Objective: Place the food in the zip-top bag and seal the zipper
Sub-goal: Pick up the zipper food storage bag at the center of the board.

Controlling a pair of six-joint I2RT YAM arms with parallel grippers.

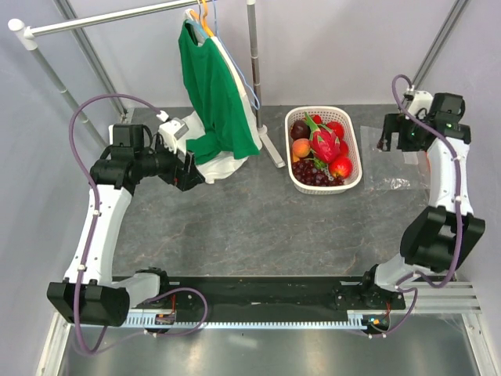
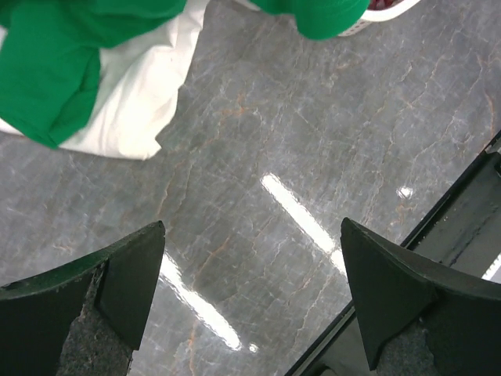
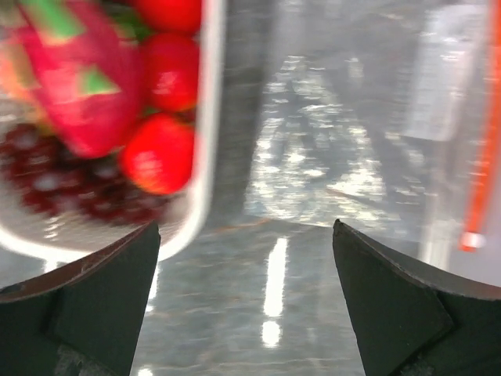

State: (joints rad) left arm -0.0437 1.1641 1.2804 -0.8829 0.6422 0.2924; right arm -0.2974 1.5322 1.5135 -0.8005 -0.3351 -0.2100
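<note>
The food lies in a white lattice basket at the back middle: a pink dragon fruit, dark grapes, and red and orange round fruits. The clear zip-top bag lies flat on the table right of the basket, with its orange-red zipper along the far right edge. My right gripper hovers open above the bag's back edge; in its wrist view the open right gripper frames the bag, zipper, basket rim and dragon fruit. My left gripper is open and empty at the far left.
A green shirt hangs from a clothes rail at the back, over a white cloth. The rack's upright pole stands beside the basket. The left wrist view shows the open left gripper, green shirt and white cloth over grey marbled table.
</note>
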